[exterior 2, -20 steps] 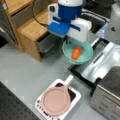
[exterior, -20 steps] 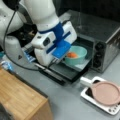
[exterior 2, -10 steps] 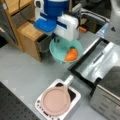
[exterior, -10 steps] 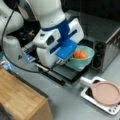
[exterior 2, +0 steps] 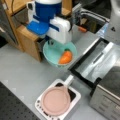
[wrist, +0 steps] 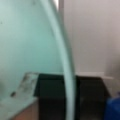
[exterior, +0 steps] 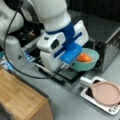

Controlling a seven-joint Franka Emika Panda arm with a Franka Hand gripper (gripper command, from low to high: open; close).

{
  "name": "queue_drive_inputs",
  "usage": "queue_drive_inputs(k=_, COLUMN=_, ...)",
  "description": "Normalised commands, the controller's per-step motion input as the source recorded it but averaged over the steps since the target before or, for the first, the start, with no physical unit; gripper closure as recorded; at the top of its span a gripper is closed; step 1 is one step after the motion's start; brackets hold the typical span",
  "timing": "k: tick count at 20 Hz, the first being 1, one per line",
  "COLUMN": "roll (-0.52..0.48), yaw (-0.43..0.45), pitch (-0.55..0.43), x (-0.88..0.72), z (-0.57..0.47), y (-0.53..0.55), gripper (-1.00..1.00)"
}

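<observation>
Start with the grey table (exterior 2: 22, 72) — it fills the lower middle of one front view and the middle left of the other. Your arm's white and blue wrist housing (exterior: 62, 42) occupies the centre of a front view and the upper centre of a front view (exterior 2: 51, 18). The gripper (exterior 2: 51, 42) sits under that housing, at the upper-left rim of the teal bowl (exterior 2: 51, 56); its fingers are closed on the rim. A toaster oven (exterior 2: 107, 75) lies at the right of a front view, door down. The wooden box (exterior: 22, 100) fills the lower left of a front view. A pink pan (exterior 2: 56, 100) rests on a white base at bottom centre. In the wrist view, the bowl's rim (wrist: 63, 62) arcs down the middle. Inside the bowl — toward its right side — lies an orange carrot (exterior 2: 65, 57).
</observation>
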Motion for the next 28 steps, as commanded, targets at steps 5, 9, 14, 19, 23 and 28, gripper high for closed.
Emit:
queue_drive_inputs(k=5, roll=-0.105, yaw=0.015, pitch=0.253, x=0.60, z=0.21, y=-0.26, gripper=1.00)
queue_drive_inputs(k=9, roll=-0.118, yaw=0.045, pitch=0.289, x=0.53, z=0.26, y=-0.21, gripper=1.00)
queue_drive_inputs(k=14, roll=-0.168, yaw=0.073, pitch=0.357, x=0.43, z=0.25, y=-0.17, gripper=1.00)
queue_drive_inputs(k=19, roll=-0.175, yaw=0.126, pitch=0.400, x=0.53, z=0.15, y=-0.26, gripper=1.00)
queue_drive_inputs(k=23, roll=-0.072, yaw=0.173, pitch=0.395, x=0.57, z=0.13, y=-0.32, gripper=1.00)
queue_drive_inputs(k=28, roll=-0.052, yaw=0.179, pitch=0.369, x=0.50, z=0.17, y=-0.32, gripper=1.00)
